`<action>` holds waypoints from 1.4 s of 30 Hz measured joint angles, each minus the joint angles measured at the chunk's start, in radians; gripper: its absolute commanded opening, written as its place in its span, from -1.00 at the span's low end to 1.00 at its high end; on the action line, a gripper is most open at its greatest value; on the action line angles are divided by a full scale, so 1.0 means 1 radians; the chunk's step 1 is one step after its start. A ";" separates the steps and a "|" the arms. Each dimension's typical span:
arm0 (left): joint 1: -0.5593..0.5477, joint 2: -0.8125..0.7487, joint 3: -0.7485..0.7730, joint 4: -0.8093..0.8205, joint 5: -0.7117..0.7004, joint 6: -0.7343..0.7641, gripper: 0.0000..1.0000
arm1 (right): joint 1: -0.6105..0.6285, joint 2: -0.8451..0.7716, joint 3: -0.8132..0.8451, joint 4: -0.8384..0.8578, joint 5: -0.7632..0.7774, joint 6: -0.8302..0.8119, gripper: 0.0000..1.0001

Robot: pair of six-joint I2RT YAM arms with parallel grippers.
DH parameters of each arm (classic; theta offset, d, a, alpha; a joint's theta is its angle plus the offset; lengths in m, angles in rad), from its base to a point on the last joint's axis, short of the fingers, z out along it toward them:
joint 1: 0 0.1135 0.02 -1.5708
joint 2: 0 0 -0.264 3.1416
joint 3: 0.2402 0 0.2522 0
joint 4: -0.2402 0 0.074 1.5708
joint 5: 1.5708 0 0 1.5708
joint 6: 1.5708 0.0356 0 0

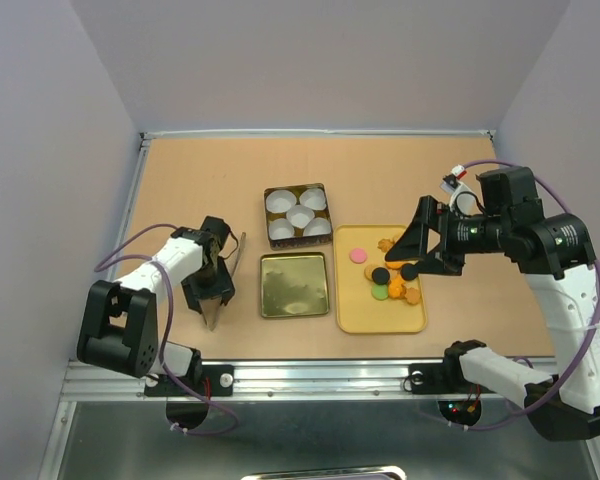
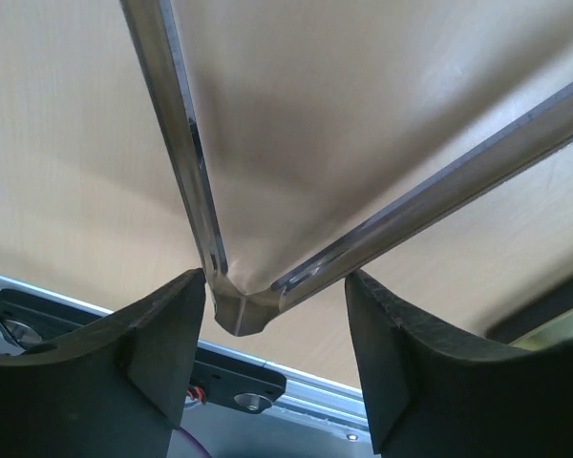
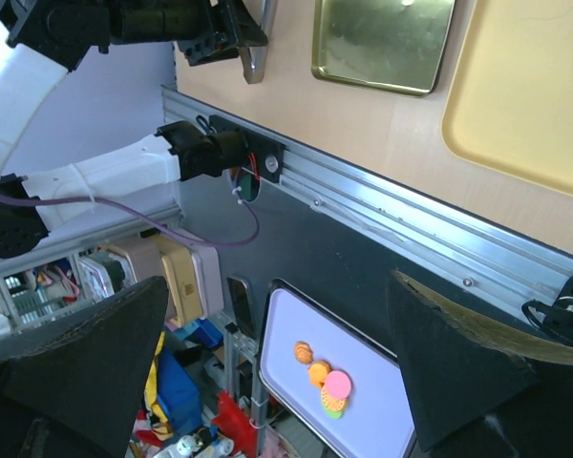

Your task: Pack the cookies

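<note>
The cookies, pink, orange, black and green, lie in a small heap on a yellow tray. A square tin with white paper liners stands behind a gold lid that lies flat. My right gripper hovers over the tray above the cookies; in the right wrist view it is open and empty. My left gripper is at the left by a pair of metal tongs. In the left wrist view the tongs' joined end sits between my spread fingers, touching the left fingertip.
The aluminium rail runs along the table's near edge. Below it a white tray holds more cookies. The yellow tray and flat gold lid also show in the right wrist view. Grey walls close the table's sides.
</note>
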 measured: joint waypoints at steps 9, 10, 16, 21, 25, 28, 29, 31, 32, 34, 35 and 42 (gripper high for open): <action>0.044 0.062 0.000 0.049 0.040 0.032 0.87 | 0.022 0.017 0.000 0.000 0.021 -0.010 1.00; 0.046 0.062 0.000 0.052 0.044 0.034 0.87 | 0.025 0.021 0.000 0.000 0.025 -0.011 1.00; 0.049 0.062 0.000 0.077 0.067 0.053 0.82 | 0.028 0.034 -0.001 0.000 0.040 -0.016 1.00; 0.049 0.089 0.000 0.122 0.087 0.072 0.61 | 0.028 0.034 -0.018 0.001 0.051 -0.022 1.00; 0.053 0.103 0.003 0.141 0.117 0.084 0.40 | 0.028 0.045 -0.021 0.000 0.063 -0.022 1.00; 0.053 0.105 0.003 0.151 0.125 0.089 0.20 | 0.028 0.052 -0.021 0.000 0.076 -0.023 1.00; 0.053 0.105 0.003 0.157 0.130 0.092 0.14 | 0.028 0.052 -0.021 0.000 0.078 -0.023 1.00; 0.053 0.112 0.009 0.162 0.134 0.093 -0.01 | 0.028 0.052 -0.021 0.000 0.084 -0.023 1.00; 0.052 0.116 0.012 0.164 0.137 0.094 -0.08 | 0.028 0.052 -0.021 0.000 0.085 -0.023 1.00; 0.052 0.120 0.016 0.166 0.141 0.094 -0.19 | 0.028 0.051 -0.021 0.000 0.091 -0.023 1.00; 0.052 0.120 0.016 0.167 0.142 0.094 -0.26 | 0.028 0.051 -0.023 0.001 0.093 -0.023 1.00; 0.048 0.073 0.018 0.157 0.131 0.092 -0.51 | 0.028 0.046 -0.039 0.000 0.100 -0.026 1.00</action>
